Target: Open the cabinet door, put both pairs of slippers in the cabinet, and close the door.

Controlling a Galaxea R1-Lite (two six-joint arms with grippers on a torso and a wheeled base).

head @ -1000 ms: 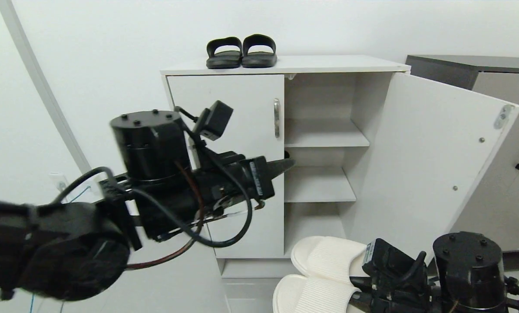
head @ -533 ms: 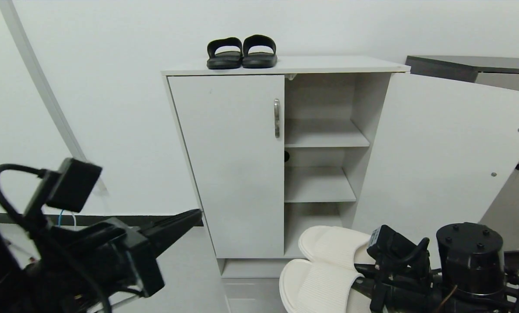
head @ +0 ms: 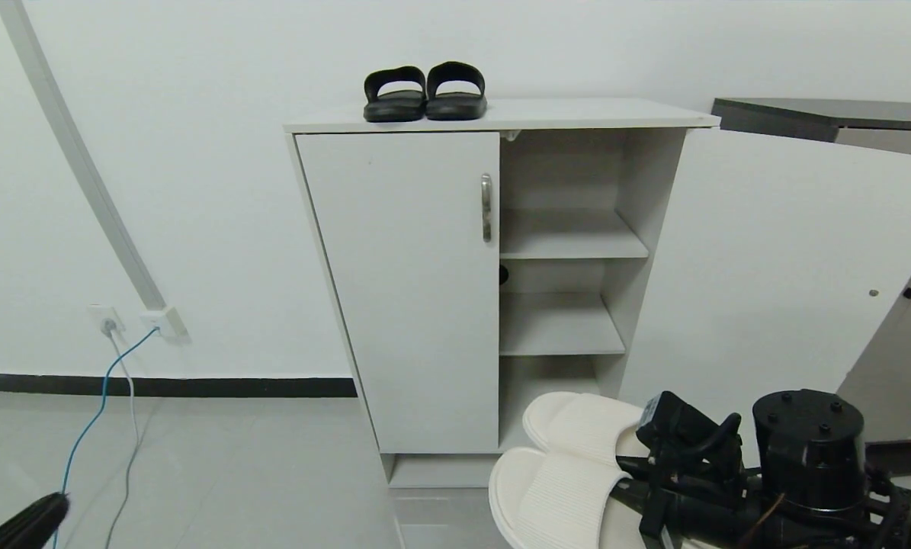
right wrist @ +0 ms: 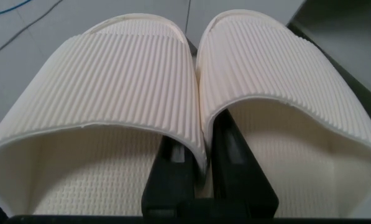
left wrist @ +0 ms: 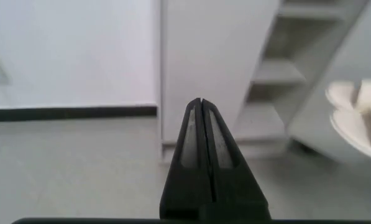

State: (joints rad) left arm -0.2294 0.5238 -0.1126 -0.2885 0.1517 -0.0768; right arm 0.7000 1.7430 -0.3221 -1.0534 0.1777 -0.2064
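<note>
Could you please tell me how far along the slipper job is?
Done: the door of the cabinet stands open. In hand: the right claw is shut on the white slippers, low before the opening. Left: set them inside, fetch the black slippers from the cabinet top, shelve them, close the door. The left claw hangs low, shut and empty.

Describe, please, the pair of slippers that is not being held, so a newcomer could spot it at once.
Start at the white cabinet against the wall, its right door swung open. On its top, above the closed left door, a pair of black slippers sits side by side. Unlike the cream ribbed slippers gripped low down by the right tool, these are black and smooth.
</note>
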